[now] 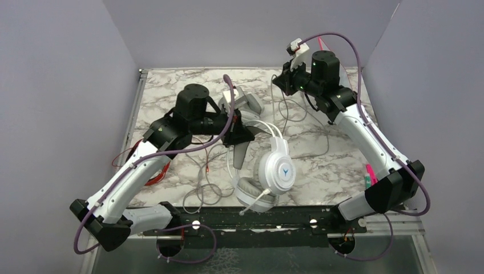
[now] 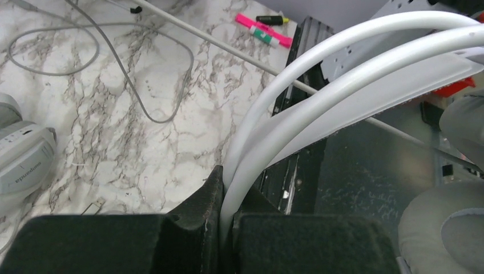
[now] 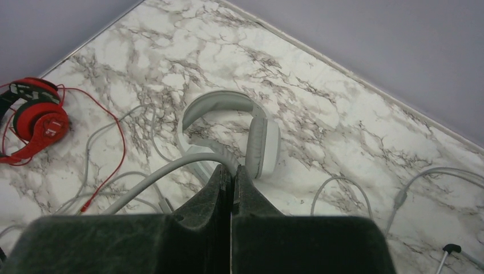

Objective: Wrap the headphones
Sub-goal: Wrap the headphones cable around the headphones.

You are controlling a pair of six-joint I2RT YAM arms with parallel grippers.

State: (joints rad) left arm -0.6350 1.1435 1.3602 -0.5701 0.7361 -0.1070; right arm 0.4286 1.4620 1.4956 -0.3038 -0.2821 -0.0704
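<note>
- Left gripper (image 1: 242,136): closed tight on the curved white headband of the white-silver headset (image 1: 275,170). In the left wrist view the twin white bands rise straight out from between the black fingers (image 2: 188,228).
- White-silver headset: hangs from the left gripper above the middle of the near part of the marble surface (image 1: 171,91). Its round silver cup faces up, a grey ear pad sits below it, and the thin mic boom points toward the black rail (image 1: 297,220) along that edge.
- Right gripper (image 3: 232,171): raised over the far right part of the surface, with its jaws pressed together. A grey cable (image 3: 182,160) arcs up from the lower left and ends at the fingertips, pinched there. Which headset this cable belongs to cannot be told.
- Light grey headset (image 3: 251,131): rests on the surface toward the middle of the far edge, lying on its side with the headband arched away from the gripper. In the top view the left arm partly covers it.
- Red-and-black headset (image 3: 37,123): sits near the left edge of the surface, with its red cable (image 3: 117,148) looping loosely around it. The left arm hides most of it from above.
- Loose grey cable loops (image 1: 205,185): spread over the surface between the left arm and the white-silver headset.
- Pink marker (image 2: 265,31): lies near the right edge of the surface, close to the near right corner.
</note>
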